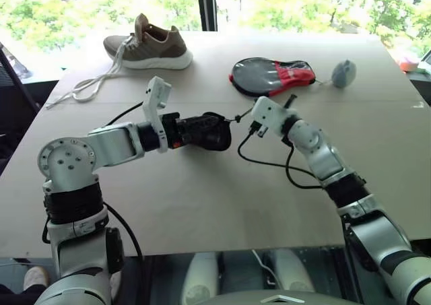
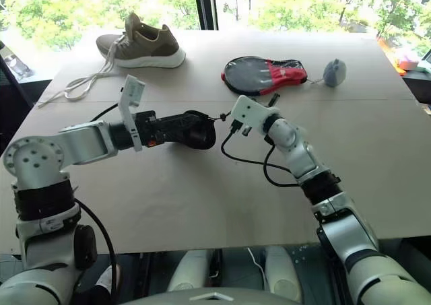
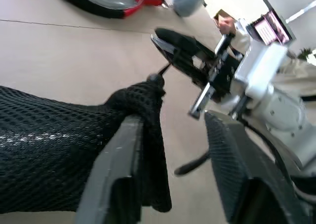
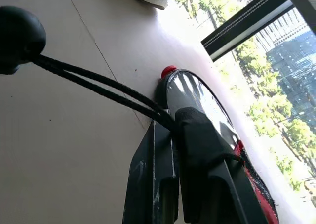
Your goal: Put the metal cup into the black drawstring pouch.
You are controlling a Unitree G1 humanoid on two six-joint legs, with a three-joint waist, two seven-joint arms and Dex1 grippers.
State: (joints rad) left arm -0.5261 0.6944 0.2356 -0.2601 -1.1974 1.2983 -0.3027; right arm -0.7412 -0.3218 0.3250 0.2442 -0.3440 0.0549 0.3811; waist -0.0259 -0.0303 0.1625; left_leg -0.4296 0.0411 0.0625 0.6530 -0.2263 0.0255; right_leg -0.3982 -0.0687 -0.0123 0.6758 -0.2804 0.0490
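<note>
We're at the cinching step, by the look of it. Our right gripper [image 4: 173,135] has its jaws clamped shut on the pouch's thin cord [image 4: 98,88], bead toggle [image 4: 17,38] hanging on the line. Our left gripper [image 3: 173,174] has its jaws spread apart, one finger [image 3: 118,174] against the black drawstring pouch [image 1: 209,131], which sits bunched just above the desk [image 1: 202,204] between both arms. The metal cup is probably inside the pouch already (we can't see it). Next move, we reckon: the left leaves the bag and moves to the cord by the right gripper. Count: one pouch, one shoe [image 1: 149,46], one paddle case [image 1: 273,76], one grey-blue lump [image 1: 343,73].
</note>
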